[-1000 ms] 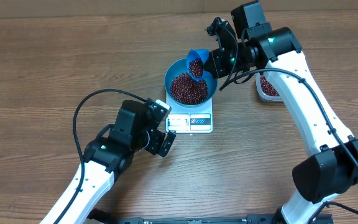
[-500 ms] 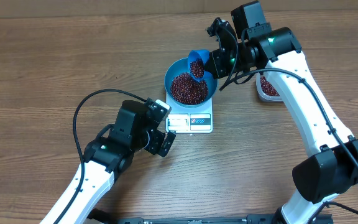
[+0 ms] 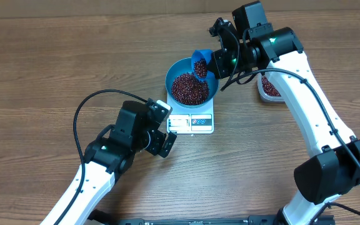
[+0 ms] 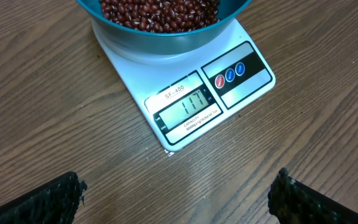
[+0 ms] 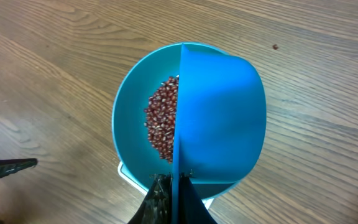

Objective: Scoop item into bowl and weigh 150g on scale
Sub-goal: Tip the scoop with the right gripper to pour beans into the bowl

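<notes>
The blue bowl [image 3: 171, 72] stands on the white scale [image 3: 192, 122] and holds a heap of maroon beans, the item [image 3: 189, 89]. My right gripper [image 3: 219, 62] is shut on the handle of a small blue scoop [image 3: 199, 62], which is tilted over the bowl's far right rim with beans in it. In the right wrist view the scoop [image 5: 219, 118] covers the right half of the bowl [image 5: 129, 124], and beans [image 5: 162, 124] show to its left. My left gripper [image 4: 176, 199] hovers open just in front of the scale [image 4: 185, 106], whose lit display faces it, below the bowl [image 4: 166, 43].
A clear tub [image 3: 269, 87] with more beans sits to the right of the scale, partly under the right arm. The left arm's black cable [image 3: 80, 115] loops over the wood table [image 3: 42, 62].
The scoop has shifted very slightly toward the bowl's right rim. The left arm has not moved.
</notes>
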Robot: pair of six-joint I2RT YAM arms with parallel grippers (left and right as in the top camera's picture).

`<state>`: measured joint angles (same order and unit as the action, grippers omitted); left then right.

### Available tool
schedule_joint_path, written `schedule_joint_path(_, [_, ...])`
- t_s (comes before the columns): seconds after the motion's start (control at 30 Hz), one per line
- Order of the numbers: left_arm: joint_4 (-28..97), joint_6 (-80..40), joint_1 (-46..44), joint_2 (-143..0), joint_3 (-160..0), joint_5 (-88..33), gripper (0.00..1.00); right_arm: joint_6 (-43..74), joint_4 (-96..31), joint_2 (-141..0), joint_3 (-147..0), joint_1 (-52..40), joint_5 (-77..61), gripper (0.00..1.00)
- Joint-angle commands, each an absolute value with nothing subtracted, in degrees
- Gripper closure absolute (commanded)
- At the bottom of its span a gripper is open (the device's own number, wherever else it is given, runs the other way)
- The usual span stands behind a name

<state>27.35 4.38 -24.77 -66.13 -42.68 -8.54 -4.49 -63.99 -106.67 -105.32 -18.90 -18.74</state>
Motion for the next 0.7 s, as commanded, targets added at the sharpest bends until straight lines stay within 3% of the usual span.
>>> schedule_joint_path(0.0, [27.2,3.4,-25.1,-65.9,-42.5,-8.4,0.00,-4.3,-63.5,-106.1,-107.2,-19.4,-17.2,0.96])
schedule_joint_path(0.67, [27.2,3.4,-25.1,-65.9,-42.5,-8.4,0.01,-4.5,-63.5,-106.1,-110.1,-27.1,-1.3,0.96])
